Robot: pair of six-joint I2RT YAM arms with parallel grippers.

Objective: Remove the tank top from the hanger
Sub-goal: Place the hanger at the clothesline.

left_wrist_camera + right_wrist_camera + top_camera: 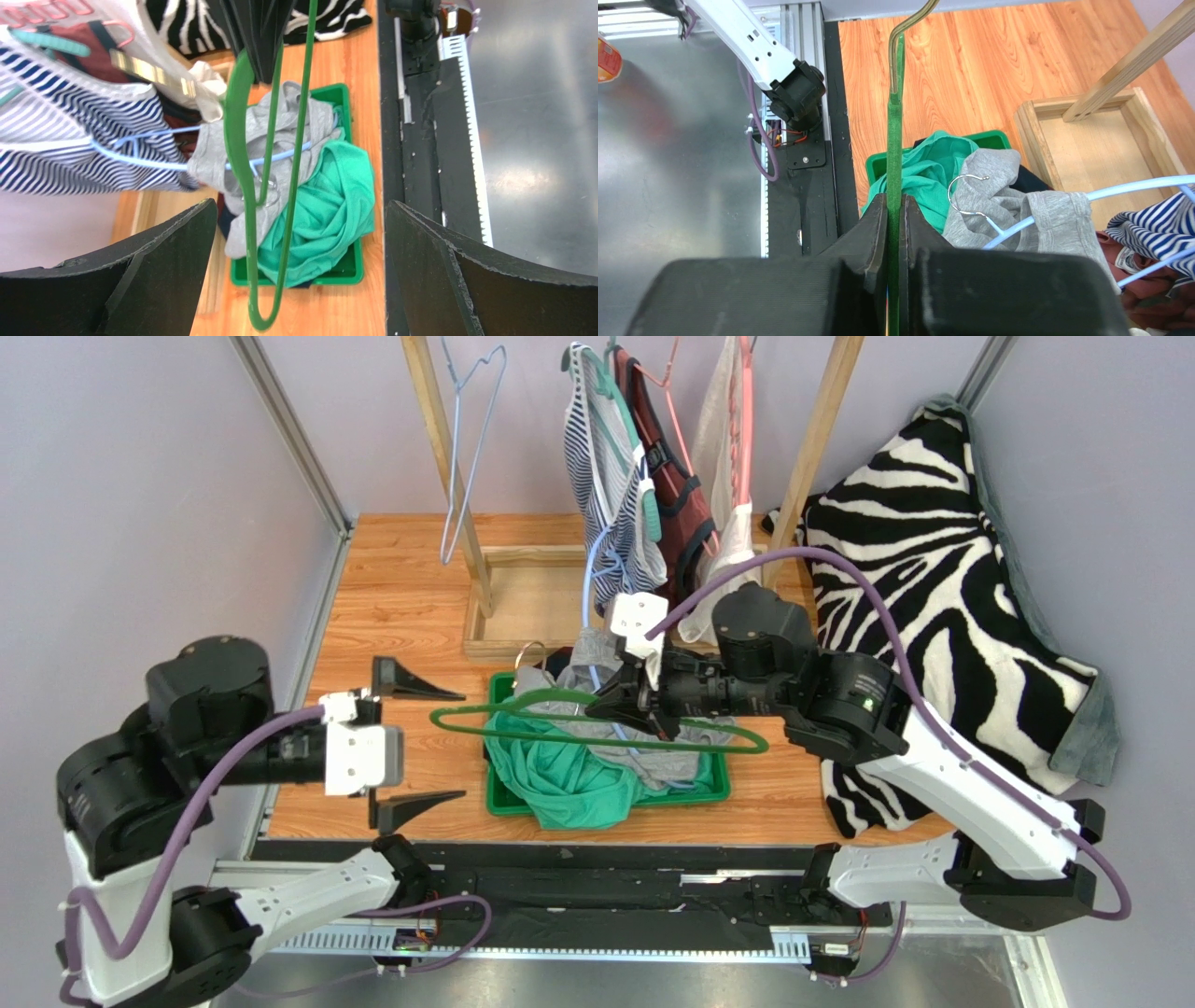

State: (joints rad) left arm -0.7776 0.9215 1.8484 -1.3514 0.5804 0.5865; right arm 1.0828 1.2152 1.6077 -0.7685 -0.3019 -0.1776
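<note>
My right gripper [617, 703] is shut on the middle of a green hanger [452, 714], holding it level above a green tray [494, 798]. In the right wrist view the hanger [895, 140] runs edge-on between the shut jaws of the right gripper [895, 203]. The green tank top [568, 781] lies bunched in the tray below, and the hanger [242, 105] looks bare. My left gripper [449, 739] stands wide open just off the hanger's left end, holding nothing. In the left wrist view the left gripper [300, 210] frames that end over the tank top [330, 210].
A grey garment [1004, 189] on a light blue hanger [1046, 210] also lies in the tray [878, 164]. Behind stands a wooden rack [526, 602] with a striped top [603, 462], other clothes and an empty hanger [470, 434]. A zebra-print cloth [926, 574] fills the right.
</note>
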